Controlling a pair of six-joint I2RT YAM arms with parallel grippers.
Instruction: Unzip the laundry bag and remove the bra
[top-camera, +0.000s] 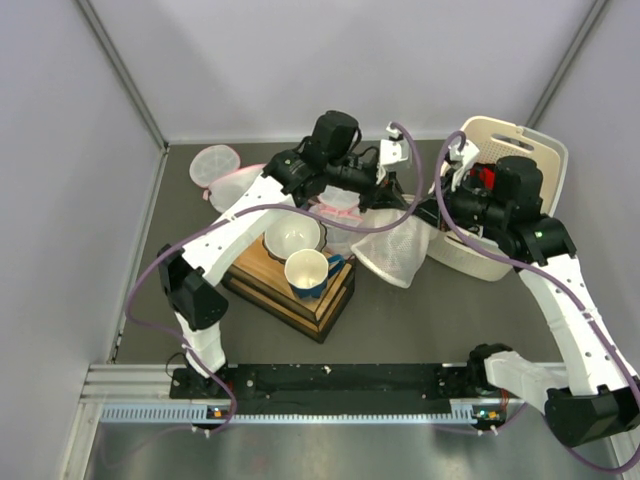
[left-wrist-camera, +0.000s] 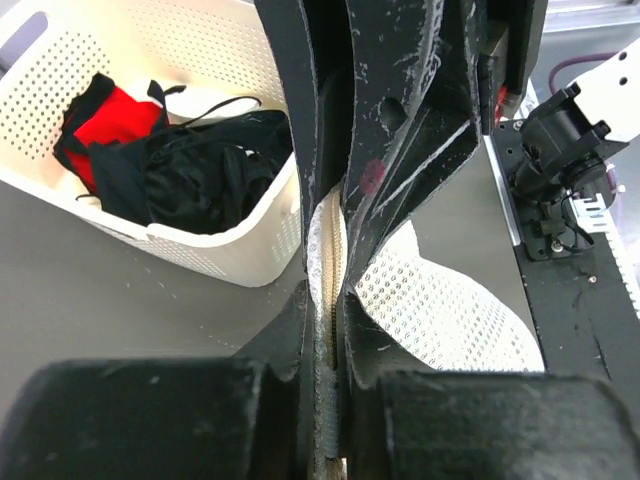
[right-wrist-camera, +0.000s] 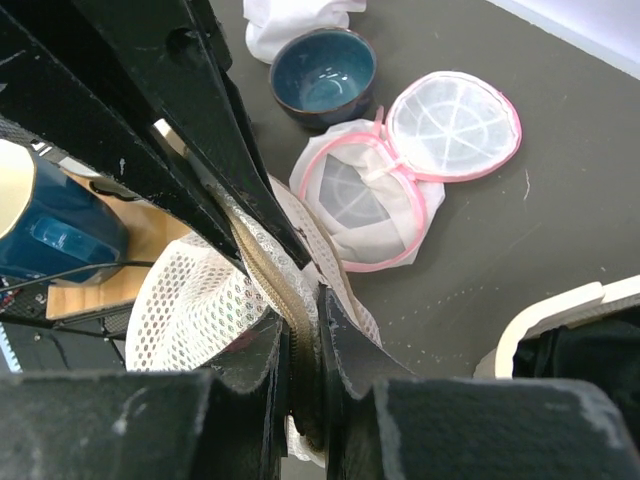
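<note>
Left pincer (left-wrist-camera: 335, 250) closed, jaws clamped on the white seam of the laundry bag (top-camera: 395, 250); the seam runs straight down between the fingers. Right pincer (right-wrist-camera: 290, 310) also closed, pinching the tan zipper strip along the bag's edge, with mesh bulging out below and to its left. Both pincers grip the same bag from opposite sides, near each other over the middle of the table (top-camera: 420, 320); the bag's body sags down between them toward the arm bases. Cannot tell whether the zipper is open. Bra (left-wrist-camera: 125, 115) is still to be taken out of the bag; another garment lies in the cream basket (left-wrist-camera: 200, 40), up and to the left of the left pincer in its wrist view, bright red, touching a black garment (left-wrist-camera: 205, 175) piled just beside it. From above, the basket sits right behind the right pincer, with its near wall clear of the bag. On the left pincer's side, near the bag: white bowl (top-camera: 293, 237) and blue-and-white cup (top-camera: 308, 270), both upright on a wooden block (top-camera: 285, 290). Beyond the right pincer's fingers in its wrist view: blue bowl (right-wrist-camera: 323, 75) and one pink-trimmed mesh bag open flat on the table, its two halves touching each other.
</note>
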